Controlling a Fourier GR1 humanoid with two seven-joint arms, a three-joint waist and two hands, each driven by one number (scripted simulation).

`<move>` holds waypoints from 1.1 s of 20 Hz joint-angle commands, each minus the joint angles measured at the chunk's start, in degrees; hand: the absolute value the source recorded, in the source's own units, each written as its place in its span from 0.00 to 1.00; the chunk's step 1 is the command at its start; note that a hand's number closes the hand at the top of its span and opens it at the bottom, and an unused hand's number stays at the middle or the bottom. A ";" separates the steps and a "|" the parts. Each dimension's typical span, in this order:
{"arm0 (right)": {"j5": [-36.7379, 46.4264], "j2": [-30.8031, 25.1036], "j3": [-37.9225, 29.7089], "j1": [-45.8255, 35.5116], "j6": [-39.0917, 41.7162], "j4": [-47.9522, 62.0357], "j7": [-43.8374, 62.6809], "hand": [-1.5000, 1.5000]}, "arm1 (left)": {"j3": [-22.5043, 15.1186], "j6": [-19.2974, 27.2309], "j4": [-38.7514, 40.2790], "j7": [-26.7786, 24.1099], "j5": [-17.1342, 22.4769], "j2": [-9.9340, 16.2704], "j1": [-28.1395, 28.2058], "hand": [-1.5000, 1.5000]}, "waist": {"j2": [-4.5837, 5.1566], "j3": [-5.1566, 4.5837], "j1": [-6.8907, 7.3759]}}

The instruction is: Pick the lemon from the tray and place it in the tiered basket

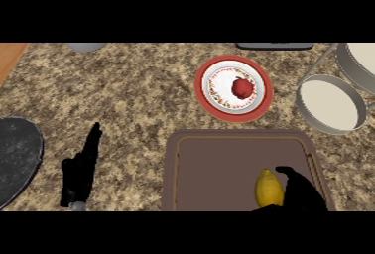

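A yellow lemon (pixel 268 189) lies near the front right of the brown tray (pixel 219 163). My right hand (pixel 302 191) is right beside it on its right, fingers curving over toward the lemon's top, with the thumb hidden. The tiered basket (pixel 331 103) stands at the right, a round grey-rimmed tier with a cream floor, and a second tier (pixel 360 62) sits behind it at the frame's edge. My left hand (pixel 82 166) rests open on the counter at the left, fingers straight and pointing away.
A red-rimmed plate (pixel 212 101) holding a red apple (pixel 242 88) sits behind the tray. A dark round slab (pixel 16 154) lies at the far left edge. A grey object (pixel 86 46) and a dark bar (pixel 275 45) show at the back.
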 commanded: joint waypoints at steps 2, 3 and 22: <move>0.30 2.31 -0.65 -7.47 5.22 4.45 12.46 1.00 | -0.39 0.57 3.78 -0.78 -1.02 -1.49 0.74 0.50 | 0.52 -0.07 0.24; 0.98 2.32 -0.91 -7.53 4.48 5.01 11.39 1.00 | 0.98 -2.21 3.84 -0.25 0.91 0.03 -0.45 0.50 | 0.48 -0.06 0.06; -23.59 -36.33 -38.06 3.79 6.64 13.86 -57.52 1.00 | 0.89 0.94 0.48 1.91 -1.52 -1.37 2.05 0.50 | 0.22 0.16 -1.35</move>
